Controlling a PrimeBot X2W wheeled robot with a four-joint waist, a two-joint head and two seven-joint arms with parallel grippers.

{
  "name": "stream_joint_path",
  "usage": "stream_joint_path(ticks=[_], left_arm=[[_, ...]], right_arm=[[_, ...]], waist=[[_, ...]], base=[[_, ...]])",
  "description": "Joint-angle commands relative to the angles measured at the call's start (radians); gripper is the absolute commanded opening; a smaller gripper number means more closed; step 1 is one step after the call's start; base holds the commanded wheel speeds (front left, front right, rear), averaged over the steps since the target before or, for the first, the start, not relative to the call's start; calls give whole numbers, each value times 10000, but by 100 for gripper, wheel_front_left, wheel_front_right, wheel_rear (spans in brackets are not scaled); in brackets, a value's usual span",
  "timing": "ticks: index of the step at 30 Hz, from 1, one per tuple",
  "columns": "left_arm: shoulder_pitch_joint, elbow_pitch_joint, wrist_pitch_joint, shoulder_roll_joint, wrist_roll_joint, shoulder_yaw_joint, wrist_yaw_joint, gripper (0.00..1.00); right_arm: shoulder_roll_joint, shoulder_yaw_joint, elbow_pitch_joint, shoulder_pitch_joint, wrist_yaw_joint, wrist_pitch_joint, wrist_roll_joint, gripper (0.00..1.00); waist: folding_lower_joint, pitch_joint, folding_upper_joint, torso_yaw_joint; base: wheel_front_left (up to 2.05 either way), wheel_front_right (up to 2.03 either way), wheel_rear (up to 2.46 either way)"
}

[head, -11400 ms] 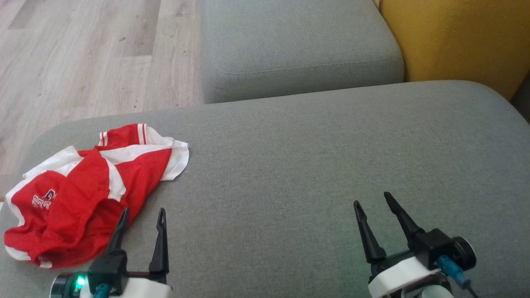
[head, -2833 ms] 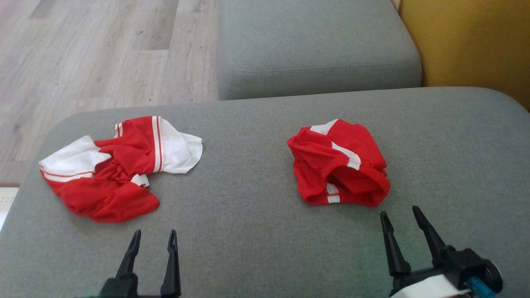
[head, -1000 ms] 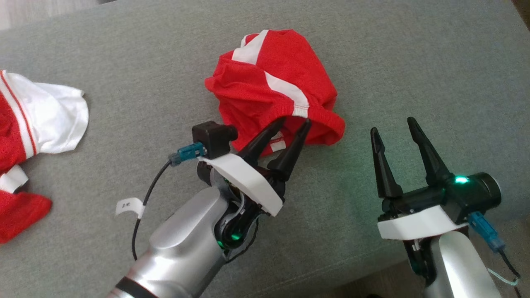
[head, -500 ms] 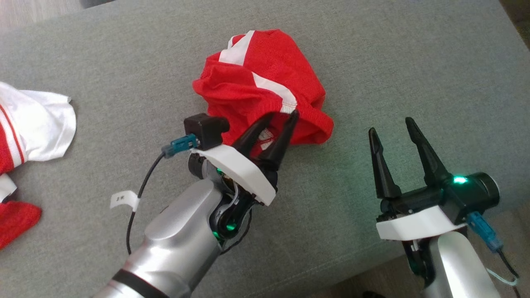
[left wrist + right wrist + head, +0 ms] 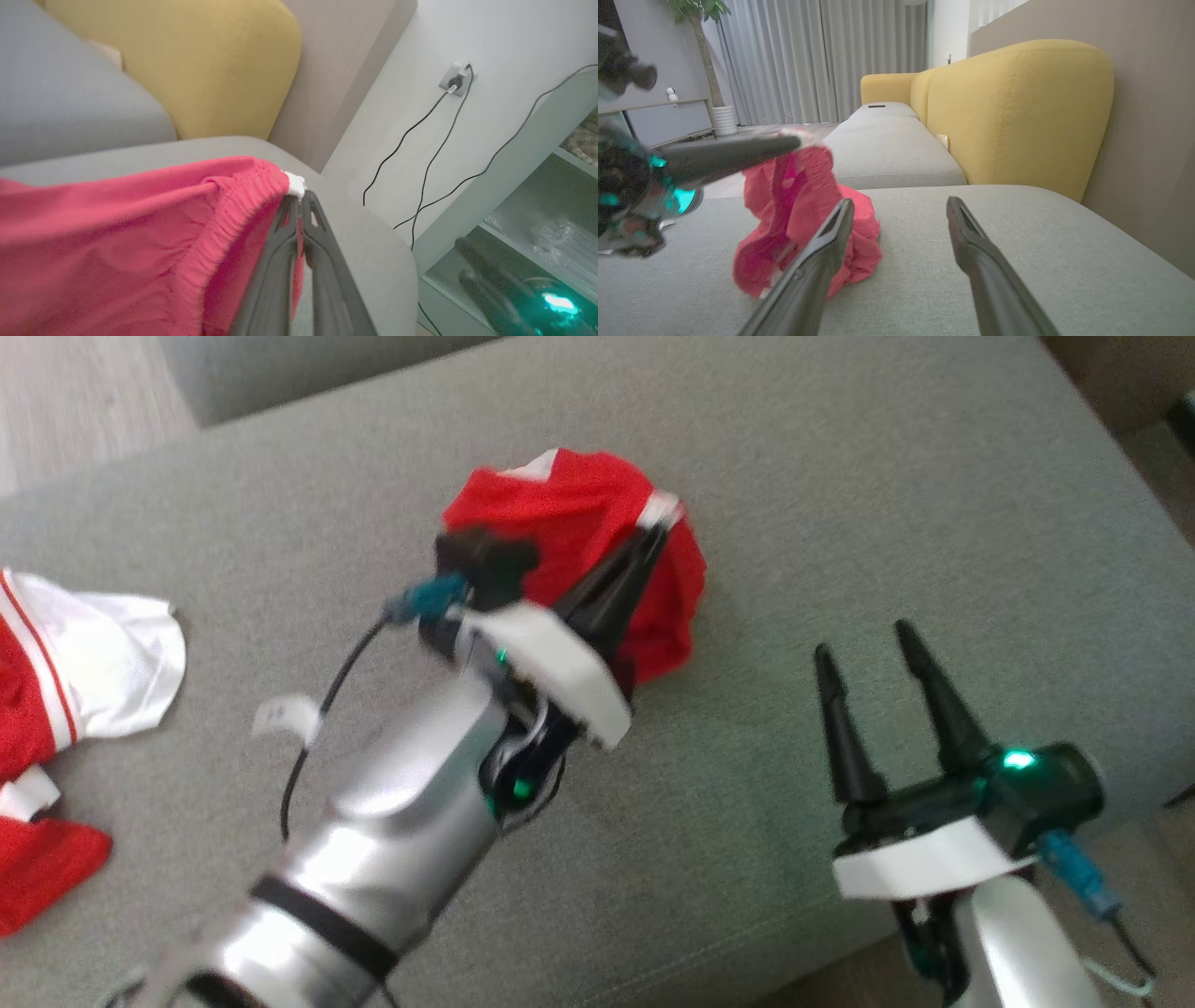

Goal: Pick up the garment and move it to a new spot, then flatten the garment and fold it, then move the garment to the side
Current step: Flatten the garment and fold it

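**A:** Where's the red garment (image 5: 579,513) just now?

**B:** Near the middle of the grey seat (image 5: 887,476), partly raised. The left gripper (image 5: 653,537) has its jaws clenched on the elastic hem (image 5: 219,224), right by a small white tab (image 5: 295,184). That edge is held up while the rest sags, and the lower folds rest on the seat.

**A:** Why take it by the hem?

**B:** My guess is that it's the firmest edge. The bundle should then hang from it rather than slip out on the way to a new spot.

**A:** And the right gripper (image 5: 866,642)?

**B:** Its jaws are spread with nothing in them. It hovers over the open seat just right of the bundle, close to the garment but apart from it. I'd say it's placed to take a second corner for the flattening.

**A:** Anything else on the seat?

**B:** A second red-and-white garment (image 5: 84,644) lies crumpled at the seat's end on the robot's left, well apart. The upholstery looks soft and a little grippy, so dragging would probably bunch the cloth, and lifting seems wiser.

**A:** And beyond the seat?

**B:** A yellow backrest (image 5: 1017,107) rises past its far right corner, and another grey cushion (image 5: 887,154) sits along its far side. There's wooden floor (image 5: 75,401) past the far left corner and curtains (image 5: 808,56) farther off. A wall socket (image 5: 454,79) is beyond the seat's right end.
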Motion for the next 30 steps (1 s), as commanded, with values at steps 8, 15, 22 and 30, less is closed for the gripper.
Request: stream_joint_path(ticks=[8, 15, 22, 30], left_arm=[[-3117, -1744, 791, 1373, -1296, -1123, -68, 0], [-4214, -2176, 735, 2538, -2321, -1782, -69, 0], [-1573, -2682, 292, 4227, -3221, -2806, -70, 0], [1553, -3081, -74, 5872, -3228, -3251, 323, 0]], right_arm=[[-28, 321, -418, 210, 75, -94, 203, 100], [-28, 176, -512, 460, 75, -94, 215, 100], [-74, -37, -678, 968, 75, -94, -1, 100], [-605, 3, -567, 1136, 75, -94, 169, 100]], waist=[[0, -1070, 0, -441], [0, -1543, 0, -420], [0, -1623, 0, 116], [0, -1449, 0, 1306]], base=[[0, 0, 0], [0, 0, 0], [0, 0, 0], [0, 0, 0]])
